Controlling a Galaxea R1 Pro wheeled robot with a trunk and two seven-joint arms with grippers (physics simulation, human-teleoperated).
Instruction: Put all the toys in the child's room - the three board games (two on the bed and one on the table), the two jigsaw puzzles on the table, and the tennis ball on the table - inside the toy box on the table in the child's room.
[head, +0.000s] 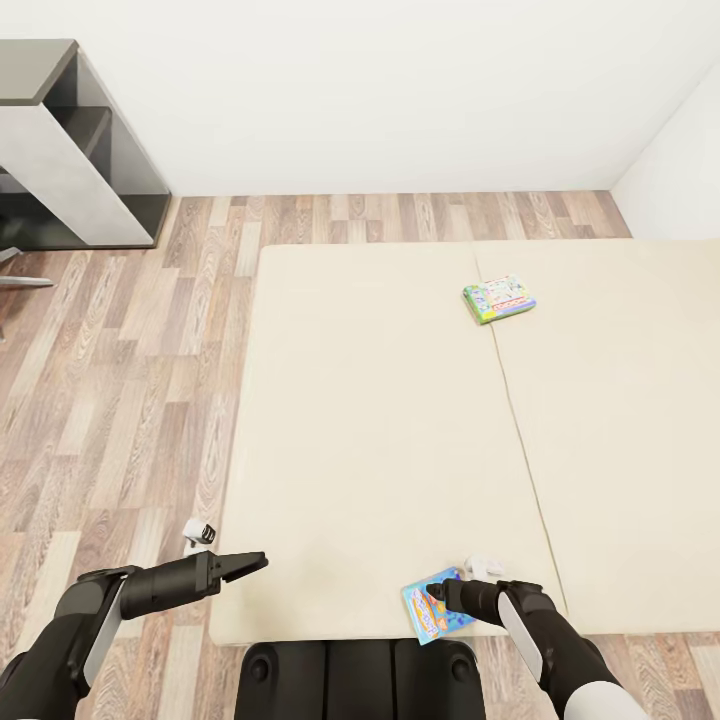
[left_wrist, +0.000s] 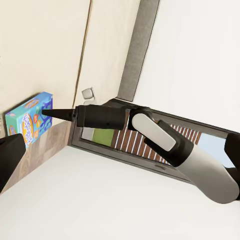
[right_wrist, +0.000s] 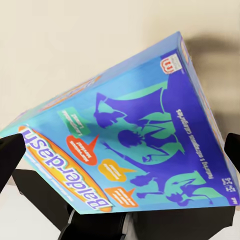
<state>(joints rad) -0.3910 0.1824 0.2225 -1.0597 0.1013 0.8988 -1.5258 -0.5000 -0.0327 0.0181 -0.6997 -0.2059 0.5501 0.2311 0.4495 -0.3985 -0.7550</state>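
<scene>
On the plain beige bed (head: 380, 400), near edge: flat light-blue game box (head: 436, 604).
Right gripper (head: 438, 593) jaws straddle it, grasp unclear; left gripper (head: 255, 564) jaws wide open, empty.

Beige bed (head: 380, 420) bearing two board games (head: 499, 299).

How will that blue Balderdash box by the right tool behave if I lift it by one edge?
The blue Balderdash box looks like a flat, stiff carton, so it probably won't flex. Its glossy printed cover may slip. Gripped at an edge by the right tool, it could tilt or swing over the bed.
</scene>
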